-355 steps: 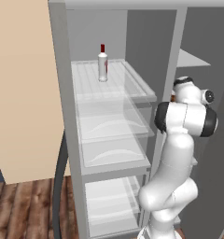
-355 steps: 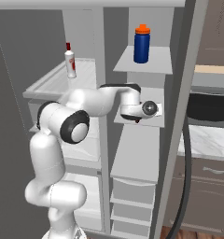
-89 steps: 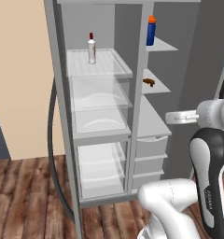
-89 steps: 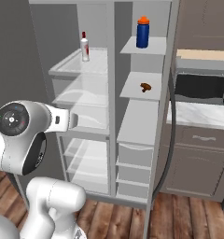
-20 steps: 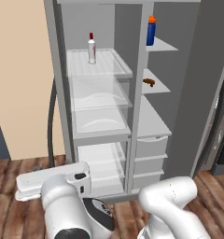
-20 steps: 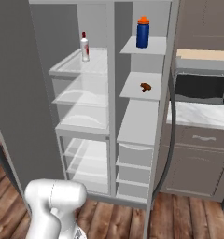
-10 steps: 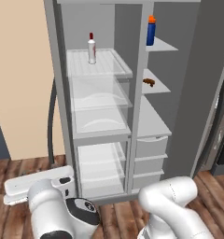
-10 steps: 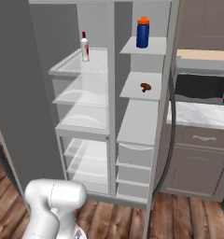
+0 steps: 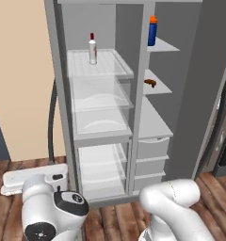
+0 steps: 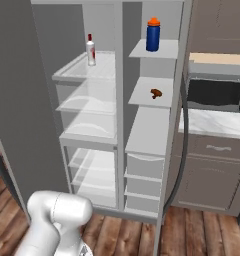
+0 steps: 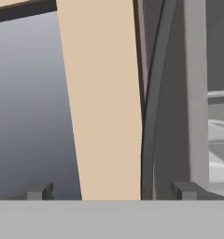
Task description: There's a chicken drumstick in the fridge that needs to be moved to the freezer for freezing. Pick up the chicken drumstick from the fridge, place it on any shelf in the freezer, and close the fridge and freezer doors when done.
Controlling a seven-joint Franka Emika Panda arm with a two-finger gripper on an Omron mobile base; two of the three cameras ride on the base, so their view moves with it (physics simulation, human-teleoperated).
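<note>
Fridge (image 9: 100,117), the wide glass-shelved half of the tall grey unit, stood open, and the narrower freezer (image 9: 155,127) beside it stood open too. Both of the fridge and freezer doors (image 10: 22,100) were swung wide, so I judged that closing them was all that remained.

The chicken drumstick (image 10: 156,93) already lay on the shelf (image 10: 151,95) in the freezer, the second opaque board from the top, resting apart from everything else. I took the moving step as finished.

In the hand view my gripper (image 11: 111,191) pointed at the dark curved bar handle (image 11: 153,107) just beside the fridge's grey edge. The fingertips (image 11: 39,191) stood wide apart with nothing between them, the handle rising nearer the one on that view's right.

A blue orange-capped bottle (image 10: 152,35) stood on the freezer's top shelf, above the drumstick. A white red-capped bottle (image 9: 92,49) stood on the fridge's top glass shelf. Nothing seemed to stick out far enough to block either door.
</note>
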